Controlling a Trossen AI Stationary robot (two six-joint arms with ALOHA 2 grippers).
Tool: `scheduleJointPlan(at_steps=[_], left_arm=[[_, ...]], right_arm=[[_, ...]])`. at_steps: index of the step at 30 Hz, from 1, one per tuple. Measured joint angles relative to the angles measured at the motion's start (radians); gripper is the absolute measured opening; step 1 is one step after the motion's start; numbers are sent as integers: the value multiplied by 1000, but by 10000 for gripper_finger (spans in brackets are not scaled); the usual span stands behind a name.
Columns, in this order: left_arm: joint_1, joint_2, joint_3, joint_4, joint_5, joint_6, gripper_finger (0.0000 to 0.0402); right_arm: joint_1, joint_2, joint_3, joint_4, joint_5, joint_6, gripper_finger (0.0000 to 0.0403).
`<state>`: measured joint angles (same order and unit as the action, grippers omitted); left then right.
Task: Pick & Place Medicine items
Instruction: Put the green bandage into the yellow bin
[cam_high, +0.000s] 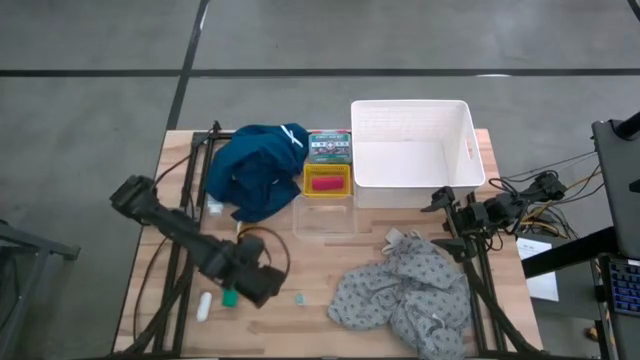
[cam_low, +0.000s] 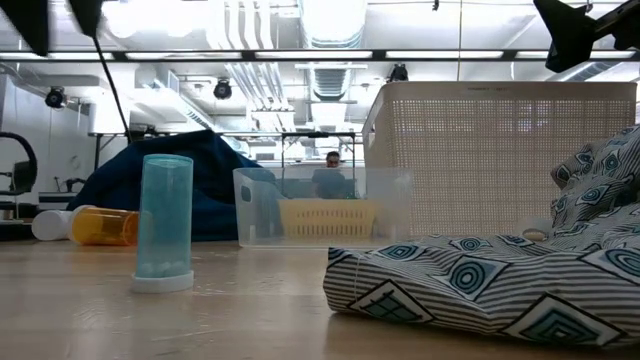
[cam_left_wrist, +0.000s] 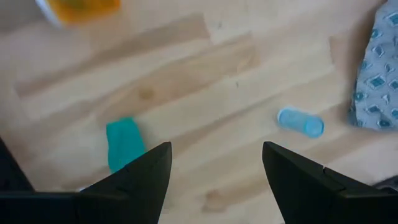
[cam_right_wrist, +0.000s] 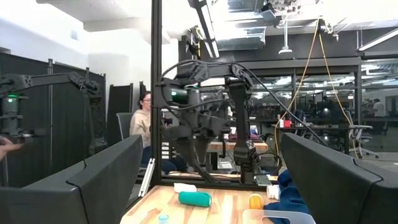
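Both arms were dark and jointed; the left arm (cam_high: 190, 243) carried black cable loops, and each wrist showed two wedge-shaped black fingers (cam_left_wrist: 138, 180).

Green tube (cam_high: 228, 297) lying flat, white tube (cam_high: 203, 305) beside it, pale blue tube (cam_low: 165, 223) upright, orange bottle (cam_low: 104, 226) on its side

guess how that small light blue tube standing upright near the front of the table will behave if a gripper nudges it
The light blue tube stands tall on a narrow base, so a push near its top would probably tip it. Its round body would likely roll once down. It looks like thin translucent plastic, so probably light.
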<state>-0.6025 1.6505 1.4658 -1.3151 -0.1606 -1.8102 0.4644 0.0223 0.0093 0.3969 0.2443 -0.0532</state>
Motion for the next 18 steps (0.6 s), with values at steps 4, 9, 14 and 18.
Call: scheduleJointPlan(at_steps=[4,9,14,18], left_arm=[[-65,2,0,-19,1,-134,256],[-117,2,-1,-32,23,-252,256],[-137,3,-11,-43,52,-329,257],[-138,3,-68,-29,106,-376,254]], right_arm=[[0,0,0,0,0,0,380],[0,0,0,0,0,0,380],[0,0,0,0,0,0,380],[0,0,0,0,0,0,380]])
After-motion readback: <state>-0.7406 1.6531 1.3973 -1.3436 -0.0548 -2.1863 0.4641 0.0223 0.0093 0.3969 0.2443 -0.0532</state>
